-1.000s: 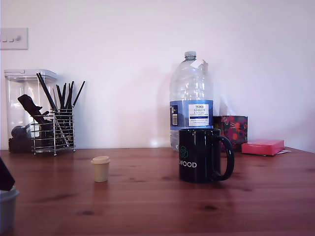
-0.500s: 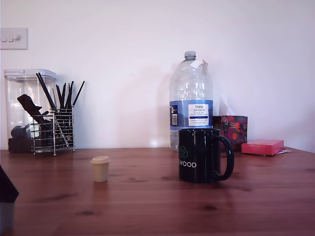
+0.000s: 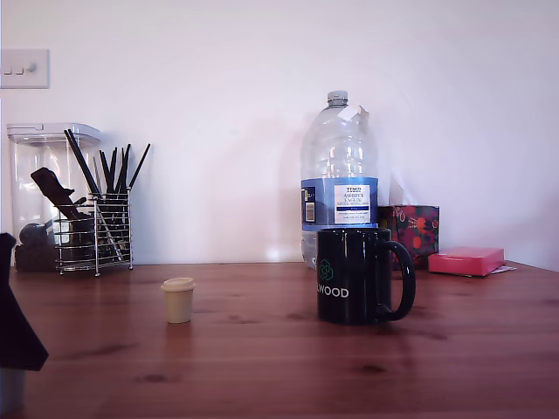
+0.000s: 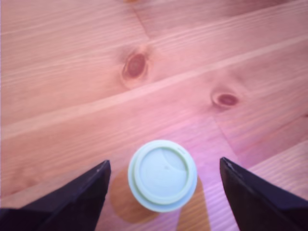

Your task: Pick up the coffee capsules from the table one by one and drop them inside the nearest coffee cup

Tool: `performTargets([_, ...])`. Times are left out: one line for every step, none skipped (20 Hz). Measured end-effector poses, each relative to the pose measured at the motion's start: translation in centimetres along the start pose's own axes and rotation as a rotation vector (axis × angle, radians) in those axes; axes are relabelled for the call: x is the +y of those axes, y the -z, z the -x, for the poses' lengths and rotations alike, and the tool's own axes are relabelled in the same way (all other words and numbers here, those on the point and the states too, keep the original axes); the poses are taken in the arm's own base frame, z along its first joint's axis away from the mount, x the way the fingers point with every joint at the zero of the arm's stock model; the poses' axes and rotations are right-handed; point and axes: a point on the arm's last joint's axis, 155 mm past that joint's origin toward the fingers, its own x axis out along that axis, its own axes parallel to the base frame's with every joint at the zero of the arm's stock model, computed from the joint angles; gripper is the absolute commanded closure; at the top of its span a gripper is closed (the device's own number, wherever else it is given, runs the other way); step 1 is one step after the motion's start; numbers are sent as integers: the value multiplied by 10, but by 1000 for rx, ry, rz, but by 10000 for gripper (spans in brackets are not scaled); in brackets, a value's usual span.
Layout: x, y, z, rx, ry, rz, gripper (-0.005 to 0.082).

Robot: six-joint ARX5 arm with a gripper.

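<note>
Mug [image 3: 353, 276] is seen on desk [image 3: 262, 367] at center-right of exterior view, w/ bottle [image 3: 339, 179] behind it. One capsule [image 3: 178, 299] stands to mug's left. Second capsule [image 4: 162, 175] sits between tool [image 4: 163, 192] fingers, apart from both.

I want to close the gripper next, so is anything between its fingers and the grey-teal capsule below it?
Nothing visible. In the wrist view the grey-teal capsule stands upright on bare table between the two fingers of the open gripper, with clear gaps on both sides.

"WOOD" on black mug [image 3: 353, 276]; "TESCO" on bottle [image 3: 339, 179] label
</note>
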Motion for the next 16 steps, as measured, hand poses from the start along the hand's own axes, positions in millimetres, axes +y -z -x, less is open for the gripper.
performTargets([1,0,-2,1,-2,2,151])
performTargets([0,-1,-3,-2,2,5,205])
performTargets([0,-2,-4,-2,7,9,271])
performTargets([0,0,-5,7,6,9,334])
performTargets([1,3,-6,18,7,4,391])
performTargets([1,5,-7,25,6,1,441])
performTargets([1,5,-7,26,6,0,487])
performTargets([1,5,-7,24,6,-1,516])
performTargets([1,4,-7,22,7,-1,524])
performTargets([0,3,-7,18,8,-5,524])
performTargets([0,2,-7,15,9,-8,535])
performTargets([0,2,-7,13,10,-12,557])
performTargets([0,2,-7,12,10,-13,559])
performTargets([-1,0,-7,5,12,-15,559])
performTargets([-2,-5,-7,-13,18,-13,559])
performTargets([-4,-10,-7,-33,25,-12,559])
